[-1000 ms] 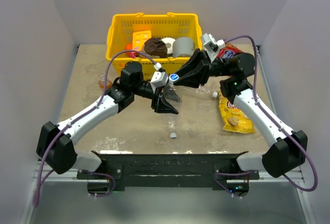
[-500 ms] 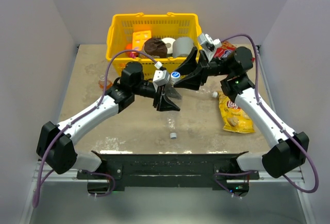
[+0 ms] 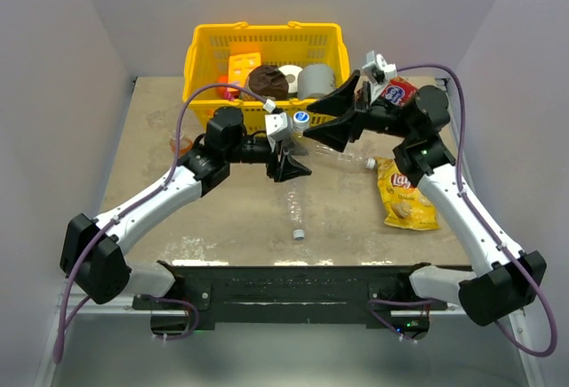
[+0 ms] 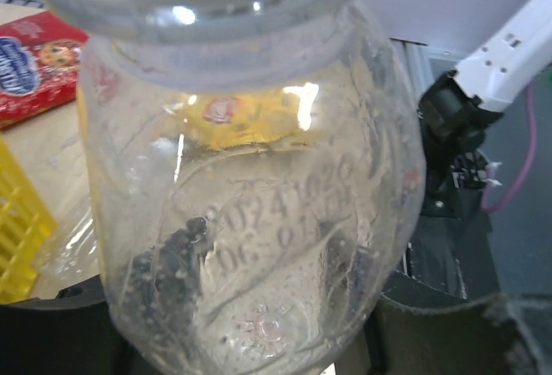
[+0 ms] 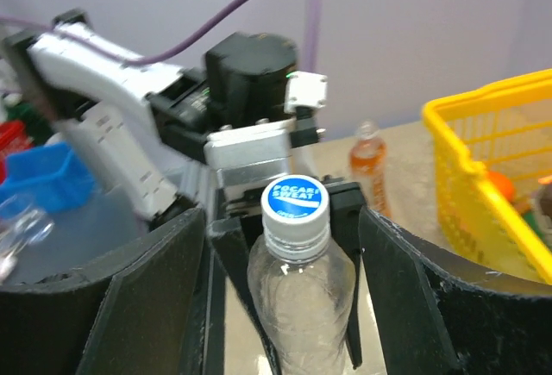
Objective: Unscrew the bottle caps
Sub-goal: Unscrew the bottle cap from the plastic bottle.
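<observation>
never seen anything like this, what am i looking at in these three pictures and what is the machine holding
This is a robot: a left arm and a right arm bolted to the near edge of a table, each ending in a two-finger gripper. The wide picture looks down from above and behind them; the other two come from a small camera on each wrist. The left gripper is shut on a clear bottle, which fills the left wrist view. Its blue-faced cap is on. The right gripper is open, its fingers either side of that cap, not touching it. On the table are a yellow basket of odds and ends, a yellow chip bag, a red snack pack, an orange drink bottle and two more clear bottles on their sides.
</observation>
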`<action>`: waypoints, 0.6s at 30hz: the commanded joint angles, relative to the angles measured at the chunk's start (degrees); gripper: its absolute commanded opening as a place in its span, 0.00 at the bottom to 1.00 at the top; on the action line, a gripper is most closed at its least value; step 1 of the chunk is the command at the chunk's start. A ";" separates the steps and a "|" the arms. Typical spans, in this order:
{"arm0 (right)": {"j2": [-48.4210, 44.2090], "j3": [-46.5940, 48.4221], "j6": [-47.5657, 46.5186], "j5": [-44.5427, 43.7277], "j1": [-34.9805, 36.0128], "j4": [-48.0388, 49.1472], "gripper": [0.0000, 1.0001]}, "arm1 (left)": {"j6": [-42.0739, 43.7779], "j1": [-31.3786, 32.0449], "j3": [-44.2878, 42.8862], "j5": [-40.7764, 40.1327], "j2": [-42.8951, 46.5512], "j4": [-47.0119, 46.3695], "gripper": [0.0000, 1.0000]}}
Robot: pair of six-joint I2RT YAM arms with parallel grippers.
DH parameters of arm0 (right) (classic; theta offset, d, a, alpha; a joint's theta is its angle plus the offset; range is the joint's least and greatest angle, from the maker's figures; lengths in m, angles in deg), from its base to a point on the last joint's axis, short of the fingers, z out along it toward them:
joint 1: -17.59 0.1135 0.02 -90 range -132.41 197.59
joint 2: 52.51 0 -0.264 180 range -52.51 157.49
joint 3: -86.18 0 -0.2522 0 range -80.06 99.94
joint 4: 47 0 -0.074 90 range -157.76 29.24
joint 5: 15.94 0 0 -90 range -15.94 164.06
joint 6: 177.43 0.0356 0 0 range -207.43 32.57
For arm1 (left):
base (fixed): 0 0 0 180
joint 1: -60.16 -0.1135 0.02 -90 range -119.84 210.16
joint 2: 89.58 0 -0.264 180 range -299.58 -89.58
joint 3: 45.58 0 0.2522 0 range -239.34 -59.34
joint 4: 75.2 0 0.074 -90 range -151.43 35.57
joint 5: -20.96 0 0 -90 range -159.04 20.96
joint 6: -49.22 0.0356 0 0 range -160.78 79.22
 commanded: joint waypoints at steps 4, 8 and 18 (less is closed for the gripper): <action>-3.85 -2.08 -0.81 -22.84 0.04 -1.60 0.70 | -2.16 0.14 -0.28 -15.36 2.10 -1.33 0.20; -4.73 -3.14 -1.51 -25.31 0.91 -1.33 0.65 | -3.74 0.14 -0.45 -14.42 1.23 -1.59 0.20; -2.54 -1.12 -4.68 -23.11 5.22 -2.47 0.62 | -4.10 0.14 -0.80 -13.80 -0.53 -1.33 0.20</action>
